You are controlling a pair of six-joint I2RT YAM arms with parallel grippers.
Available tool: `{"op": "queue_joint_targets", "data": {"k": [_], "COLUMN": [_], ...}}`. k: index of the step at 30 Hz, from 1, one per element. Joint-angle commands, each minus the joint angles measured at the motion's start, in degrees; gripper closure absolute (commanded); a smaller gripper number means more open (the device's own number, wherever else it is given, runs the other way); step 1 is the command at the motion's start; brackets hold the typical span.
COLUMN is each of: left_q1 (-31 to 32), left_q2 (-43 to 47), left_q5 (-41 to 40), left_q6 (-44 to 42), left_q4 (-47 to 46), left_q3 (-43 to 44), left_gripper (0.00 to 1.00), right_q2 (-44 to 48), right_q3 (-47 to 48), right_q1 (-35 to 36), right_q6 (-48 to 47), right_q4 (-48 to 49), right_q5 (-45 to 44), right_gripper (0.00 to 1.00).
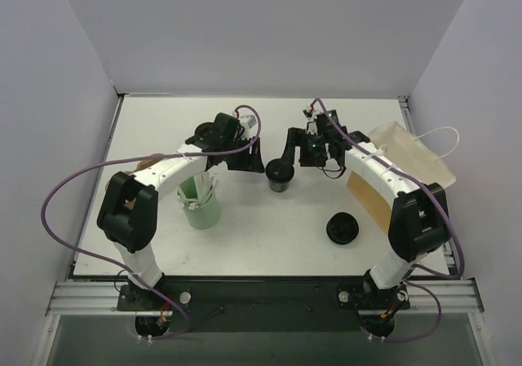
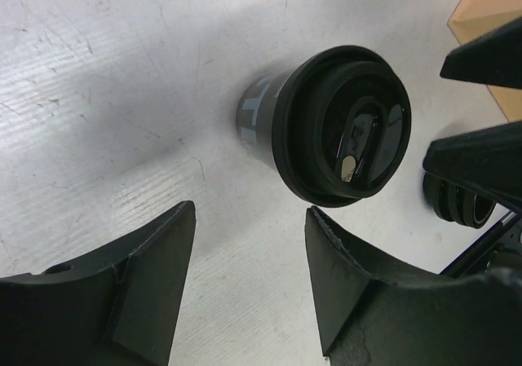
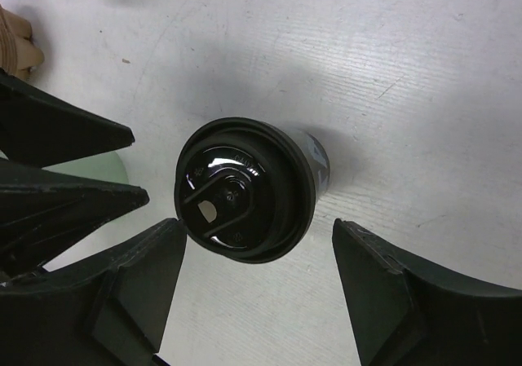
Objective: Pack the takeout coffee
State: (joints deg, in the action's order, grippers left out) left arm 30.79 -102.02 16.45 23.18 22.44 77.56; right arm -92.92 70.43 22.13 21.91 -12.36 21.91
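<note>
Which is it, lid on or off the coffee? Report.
On. A black sip lid caps the takeout coffee in both wrist views.

Left arm [image 1: 175, 169] hides a brownish thing [image 1: 144, 167], perhaps a cup.

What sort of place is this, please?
Probably a robotics test cell: plain white walls box in a white table, two robot arms bolted to a metal rail, with a takeout coffee cup as prop.

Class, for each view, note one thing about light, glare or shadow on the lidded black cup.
Top external: soft, even light; the takeout coffee is a dark shape with little detail. Left wrist: white glare on its glossy lid; the table is brightly lit. Right wrist: similar glare on the lid, with a soft shadow spreading beyond the cup.
</note>
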Motion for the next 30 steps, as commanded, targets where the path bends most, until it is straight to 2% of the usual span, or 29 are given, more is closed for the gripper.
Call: {"op": "queue_joint_targets", "data": {"k": [1,15,30], "left_q1": [0.0,0.0,0.0], "left_q2": [0.9,-0.6,-3.1], "left_q5": [2.6,3.2,3.3], "left_q6": [1.3,1.7,4.0], "left_q4": [-6.1,-9.8,-14.6], "left_q3": [-1.4,-3.3,-6.4], "left_gripper": [0.35,0.35,0.41], "right_q2": [-3.4,-10.0,-11.8], "right_q3": [4.5,1.6,-5.0], "right_q1": [-0.5,-2.3,-4.5], "right_q6": [-2.9,-3.2,0.1], "right_q4": [-4.2,-1.6,5.6], "right_q5": [3.1,8.3,10.3], "right_gripper": [0.25,0.31,0.46]}}
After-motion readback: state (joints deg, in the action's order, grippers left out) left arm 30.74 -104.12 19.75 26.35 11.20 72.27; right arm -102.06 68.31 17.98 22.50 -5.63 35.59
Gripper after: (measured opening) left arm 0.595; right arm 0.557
